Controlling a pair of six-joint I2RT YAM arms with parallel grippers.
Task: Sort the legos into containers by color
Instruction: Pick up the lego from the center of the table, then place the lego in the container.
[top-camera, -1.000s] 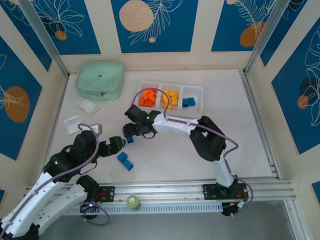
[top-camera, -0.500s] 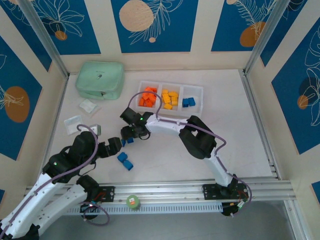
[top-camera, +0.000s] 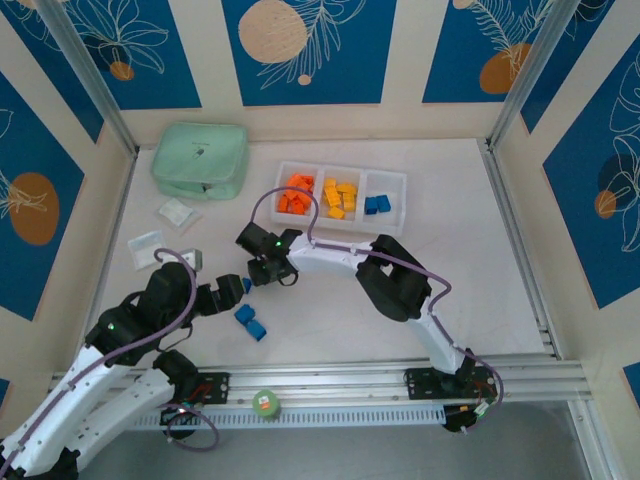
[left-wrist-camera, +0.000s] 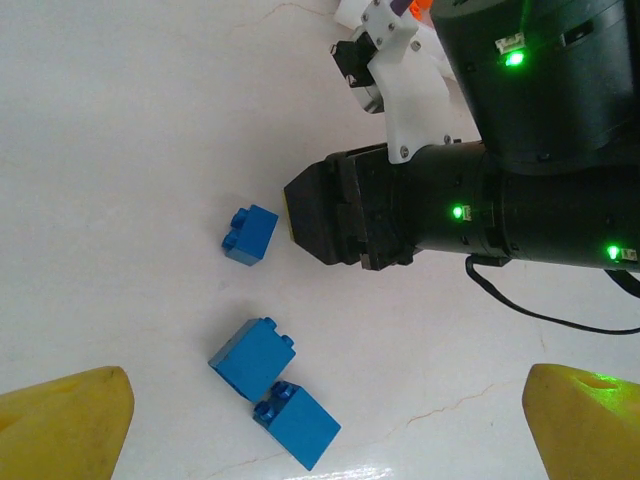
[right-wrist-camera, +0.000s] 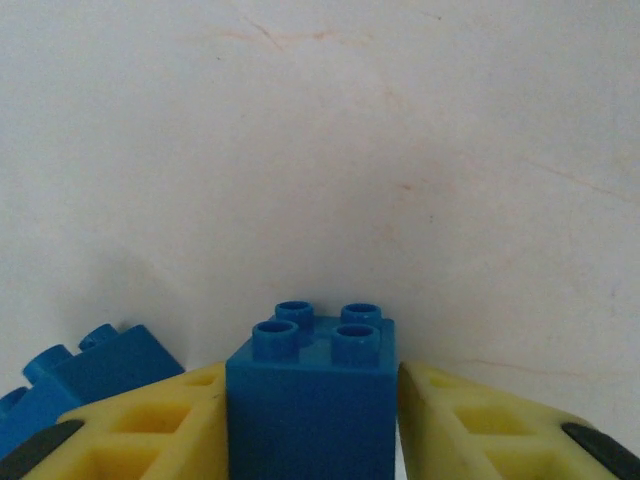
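Observation:
My right gripper (right-wrist-camera: 312, 400) is down on the table, its yellow fingers (right-wrist-camera: 150, 420) shut on a square blue lego (right-wrist-camera: 310, 395) with four studs on top. From above, this gripper (top-camera: 252, 282) sits left of centre with the same lego (top-camera: 247, 285) at its tip. My left gripper (left-wrist-camera: 325, 410) hangs open just left of it, over two more blue legos (left-wrist-camera: 252, 355) (left-wrist-camera: 297, 422) lying together. The white three-compartment tray (top-camera: 340, 167) at the back holds orange legos (top-camera: 295, 193), yellow legos (top-camera: 341, 197) and blue legos (top-camera: 376, 204), one colour per compartment.
A mint green pouch (top-camera: 200, 160) lies at the back left, with two small clear bags (top-camera: 177, 213) (top-camera: 147, 245) in front of it. A green roll (top-camera: 265, 403) sits on the front rail. The two grippers are very close together.
My right gripper has come down over the single blue lego, and its jaws have narrowed onto it. My left arm has stayed put.

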